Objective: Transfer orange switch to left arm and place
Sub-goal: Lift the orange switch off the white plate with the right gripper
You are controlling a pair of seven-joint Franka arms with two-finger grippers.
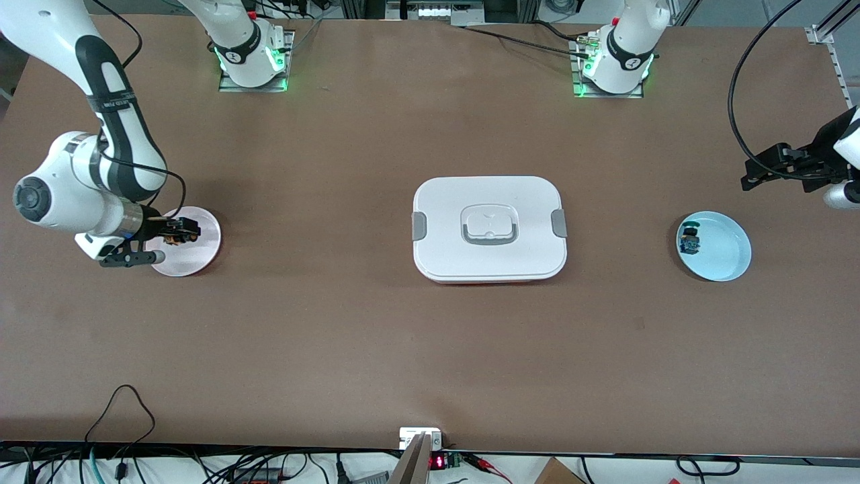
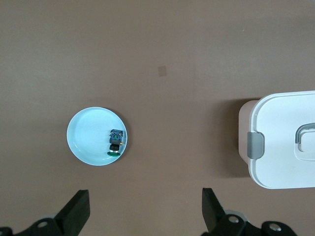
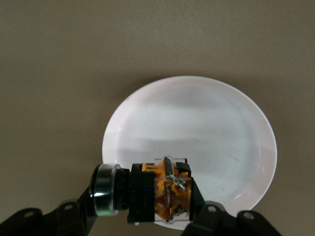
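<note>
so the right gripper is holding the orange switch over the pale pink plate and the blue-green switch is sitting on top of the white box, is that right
Not quite. The blue-green switch lies in the round pale blue plate toward the left arm's end of the table, not on the large white lidded box; the front view shows it. The right gripper does hold the tiny orange push-button switch over the round pale pink plate.

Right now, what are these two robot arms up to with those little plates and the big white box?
The right pincer is shut on the orange switch, holding it just over the pink plate at the right arm's end of the table. The left pincer waits open in the air near the blue plate, where a blue-green switch lies. The box sits shut on the table between the two plates.
</note>
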